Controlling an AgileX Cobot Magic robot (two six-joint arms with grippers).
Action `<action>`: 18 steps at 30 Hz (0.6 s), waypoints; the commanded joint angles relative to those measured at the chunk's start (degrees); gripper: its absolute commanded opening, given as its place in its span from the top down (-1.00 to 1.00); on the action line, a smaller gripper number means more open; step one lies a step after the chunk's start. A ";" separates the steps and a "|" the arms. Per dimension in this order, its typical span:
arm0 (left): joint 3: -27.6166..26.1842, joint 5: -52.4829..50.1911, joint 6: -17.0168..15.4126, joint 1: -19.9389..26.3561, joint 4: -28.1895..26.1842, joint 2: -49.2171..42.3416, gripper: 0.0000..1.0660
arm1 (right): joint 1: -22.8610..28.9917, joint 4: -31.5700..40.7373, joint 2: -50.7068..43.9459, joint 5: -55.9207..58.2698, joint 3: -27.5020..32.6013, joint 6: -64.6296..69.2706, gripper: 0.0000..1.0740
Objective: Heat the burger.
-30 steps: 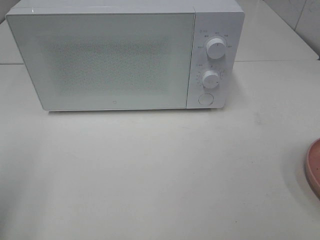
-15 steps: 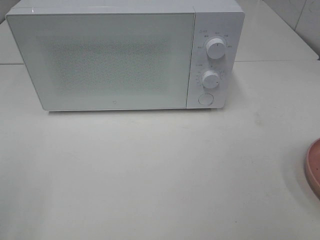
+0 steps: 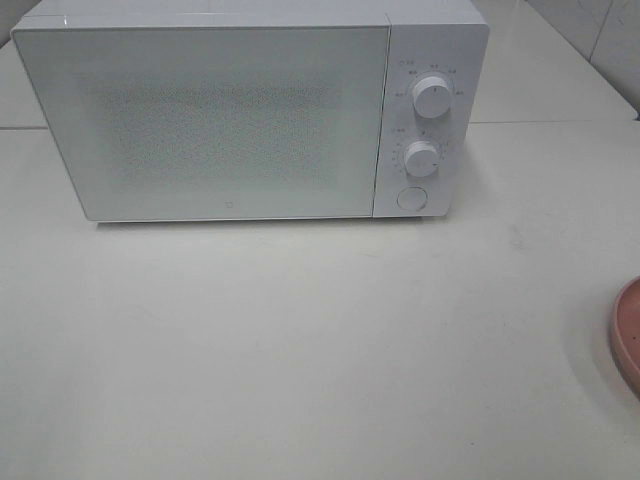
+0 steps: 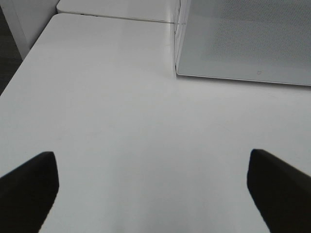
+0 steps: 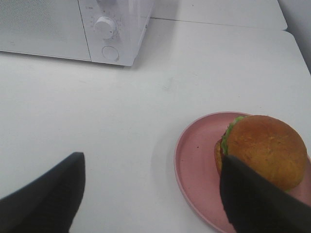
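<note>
Exterior high view shows a white box-shaped microwave oven (image 3: 250,110) standing at the back of the pale, smooth bench (image 3: 300,350), its frosted glass door (image 3: 205,120) shut; on its right-hand panel are an upper round white dial (image 3: 432,96), a lower round white dial (image 3: 422,158) and a round white push button (image 3: 411,198) beneath them. At the right edge of that view, well apart from the oven, only a sliver of the round pink plate (image 3: 627,335) shows; neither arm appears there. Left wrist view shows the left gripper (image 4: 153,187) with its two dark fingers (image 4: 29,187) spread wide apart and nothing between them, hanging above bare bench with the oven's front lower corner ahead. Right wrist view shows the right gripper (image 5: 150,199), its dark fingers (image 5: 46,194) also standing well apart and holding nothing, above the bench. The small stacked burger with a rounded golden-brown bun and green lettuce edge (image 5: 265,150) sits on the pink plate, and one finger overlaps the burger's near side in this view; whether it touches cannot be told. The oven's dial and button lie farther off.
</note>
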 commanded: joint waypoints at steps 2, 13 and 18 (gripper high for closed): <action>0.06 -0.63 -0.17 0.17 -0.06 -1.32 -0.83 | -0.34 0.11 -1.49 -0.57 0.00 -0.40 -0.37; 0.06 -0.63 -0.17 0.17 -0.06 -1.32 -0.83 | -0.34 0.11 -1.49 -0.57 0.00 -0.40 -0.37; 0.06 -0.63 -0.17 0.17 -0.06 -1.32 -0.83 | -0.34 0.11 -1.49 -0.57 0.00 -0.40 -0.37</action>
